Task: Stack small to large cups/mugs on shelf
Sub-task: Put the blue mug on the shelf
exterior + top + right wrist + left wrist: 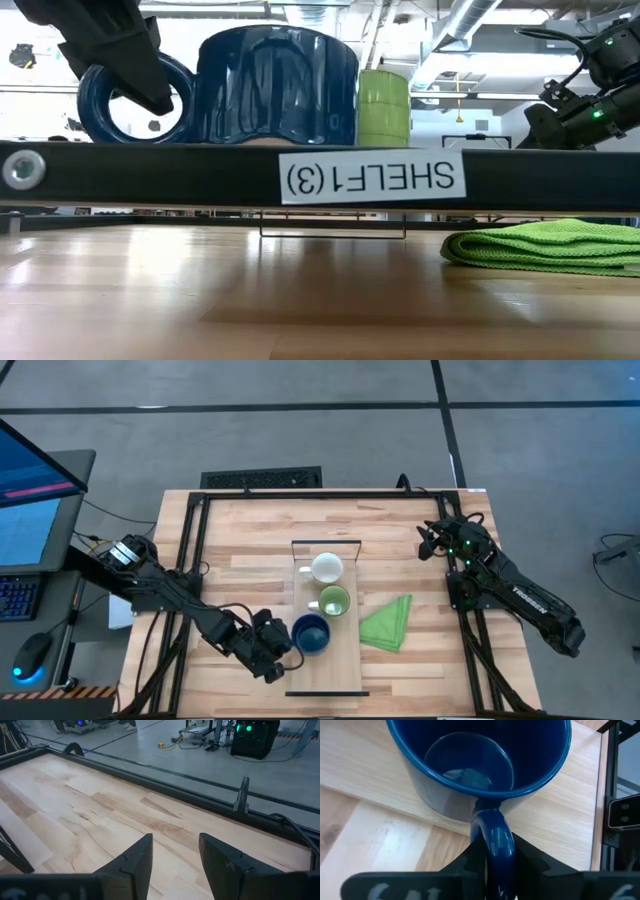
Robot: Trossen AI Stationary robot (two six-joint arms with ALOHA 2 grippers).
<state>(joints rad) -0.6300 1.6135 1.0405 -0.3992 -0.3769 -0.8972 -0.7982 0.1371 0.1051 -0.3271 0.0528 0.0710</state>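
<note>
The dark blue mug (311, 634) stands upright on the near part of the pale shelf plank (335, 670), with the light green mug (333, 601) and the white mug (325, 568) behind it in a row. The low view shows the blue mug (275, 85) and the green mug (383, 108); the white one is hidden there. My left gripper (285, 642) is at the blue mug's left side, shut on its handle. My right gripper (428, 546) is open and empty, over the table's far right. My left gripper pinches the blue mug's handle (493, 837) between its two fingers (527, 862), one on each flat side of the loop. It comes from the table's near left, slanting down. The mug stands upright with its base on the shelf plank (555, 820).
A folded green cloth (388, 623) lies on the table right of the shelf and shows in the low view (545, 245). The shelf's black frame bar (150, 175) bears the label SHELF1(3). A black rail frame (190, 550) runs around the tabletop.
</note>
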